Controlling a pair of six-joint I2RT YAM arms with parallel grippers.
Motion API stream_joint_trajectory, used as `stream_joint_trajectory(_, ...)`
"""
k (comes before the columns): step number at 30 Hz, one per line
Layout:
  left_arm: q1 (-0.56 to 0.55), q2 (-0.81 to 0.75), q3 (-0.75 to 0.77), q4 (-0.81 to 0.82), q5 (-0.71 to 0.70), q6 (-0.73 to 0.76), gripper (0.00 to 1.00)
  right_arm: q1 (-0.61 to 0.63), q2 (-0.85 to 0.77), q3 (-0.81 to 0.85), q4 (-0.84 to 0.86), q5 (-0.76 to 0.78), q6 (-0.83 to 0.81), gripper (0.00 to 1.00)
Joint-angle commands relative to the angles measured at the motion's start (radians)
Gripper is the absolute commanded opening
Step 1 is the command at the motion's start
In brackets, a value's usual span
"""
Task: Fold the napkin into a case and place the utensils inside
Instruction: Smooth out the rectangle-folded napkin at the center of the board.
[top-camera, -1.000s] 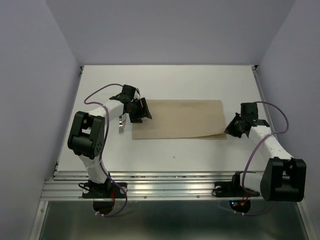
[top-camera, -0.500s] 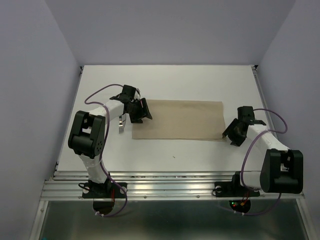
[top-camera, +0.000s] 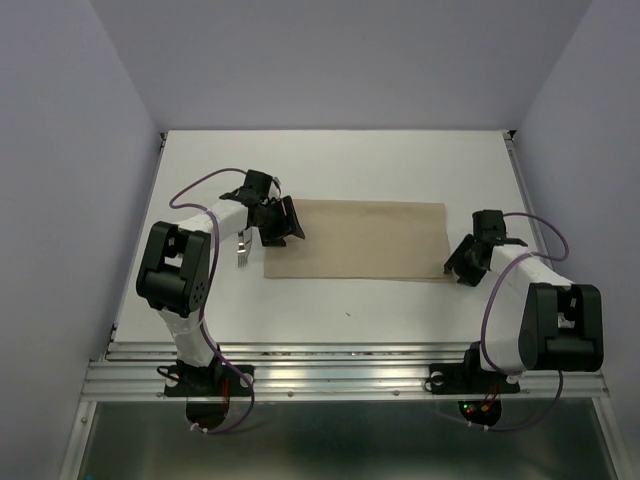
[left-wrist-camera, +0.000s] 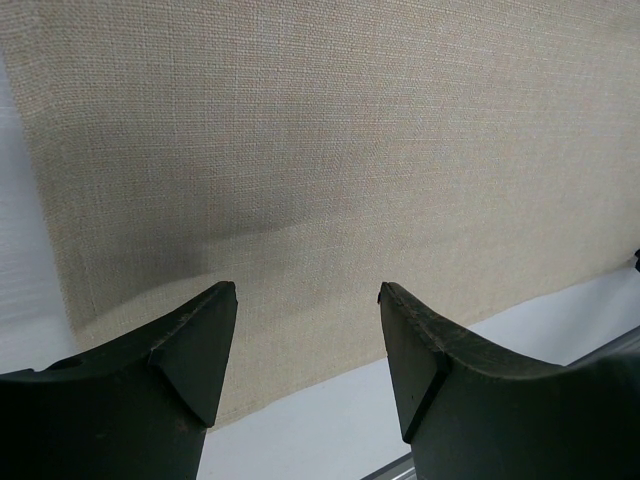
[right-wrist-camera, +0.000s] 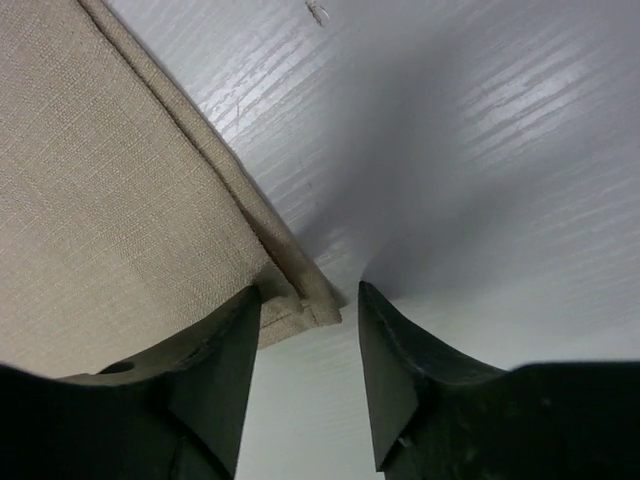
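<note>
Metal rail (top-camera: 340, 372) along the bottom of the top view carries both arm bases, and bare white table (top-camera: 350, 320) lies just beyond it. Next out, right of centre, the right gripper (top-camera: 462, 263) sits low at the lower right corner of the napkin (top-camera: 355, 240). Its wrist view shows the fingers (right-wrist-camera: 215, 380) apart. The doubled, hemmed corner of the cloth lies flat on the table between their tips, and nothing is pinched.

On the left, at about the same depth, a fork (top-camera: 243, 255) lies on the table just beside the napkin's left end, tines toward the bottom of the frame. Its handle is hidden under the left arm, and I cannot tell whether other utensils lie there. Slightly farther back, the left gripper (top-camera: 282, 222) hangs over the napkin's left end, fingers apart above the weave, holding nothing. The napkin fills the middle of the table as a flat wide oblong, folded at least once, its long side running left to right.

The cloth looks light, soft and limp. It should bend wherever it is lifted, and the layers may slide apart if only the top one is caught. The best hold is probably at the corners or along a short edge, pinching all layers together, with one gripper at each end to keep the fold straight. The fork looks thin, stiff and slick, so taking it across the handle seems safest.
</note>
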Motion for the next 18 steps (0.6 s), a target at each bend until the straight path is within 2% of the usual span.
stream_joint_trajectory(1, -0.006, -0.001, 0.025, 0.008, 0.01, 0.011, 0.7, 0.003, 0.023, -0.001, 0.066, -0.018, -0.008, 0.4)
stream_joint_trajectory(3, -0.006, 0.002, 0.025, 0.01, 0.01, 0.011, 0.7, 0.003, 0.023, -0.005, 0.066, -0.011, -0.008, 0.32)
stream_joint_trajectory(9, -0.006, 0.004, 0.023, 0.01, 0.01, 0.009, 0.7, 0.003, 0.009, -0.015, 0.065, 0.002, -0.011, 0.17)
stream_joint_trajectory(13, -0.006, 0.004, 0.023, 0.01, 0.008, 0.011, 0.7, 0.003, 0.007, -0.009, 0.059, 0.021, -0.011, 0.01)
stream_joint_trajectory(18, -0.006, 0.001, 0.025, 0.005, 0.004, 0.012, 0.7, 0.003, 0.007, 0.028, 0.034, 0.09, -0.023, 0.01)
